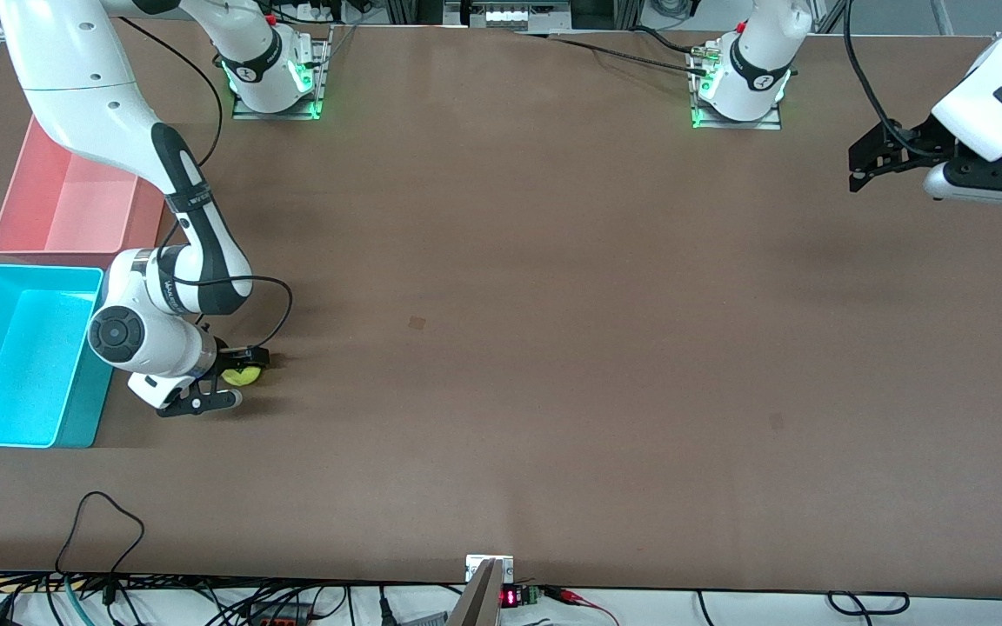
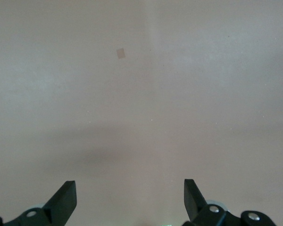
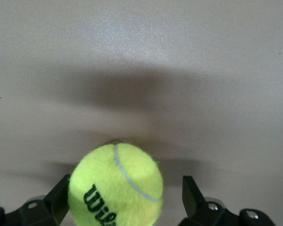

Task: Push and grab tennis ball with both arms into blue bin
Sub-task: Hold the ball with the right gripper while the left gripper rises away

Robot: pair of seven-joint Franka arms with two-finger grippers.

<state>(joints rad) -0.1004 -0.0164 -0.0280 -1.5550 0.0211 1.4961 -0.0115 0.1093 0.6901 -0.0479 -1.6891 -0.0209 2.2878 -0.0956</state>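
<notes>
Wide brown table (image 1: 553, 287) with matte surface, small darker patch (image 1: 417, 322) near centre, pink bin (image 1: 66, 204) at the right arm's end, black cables (image 1: 205, 600) along the white edge nearest the camera

the tennis ball (image 3: 115, 186) carries a dark printed logo in the right wrist view; the letters "wil" can be read, and the rest runs out of the picture. in the front view a small device (image 1: 510, 597) at the counter's near edge shows red lit digits, too small to read. no other text is legible.
</notes>
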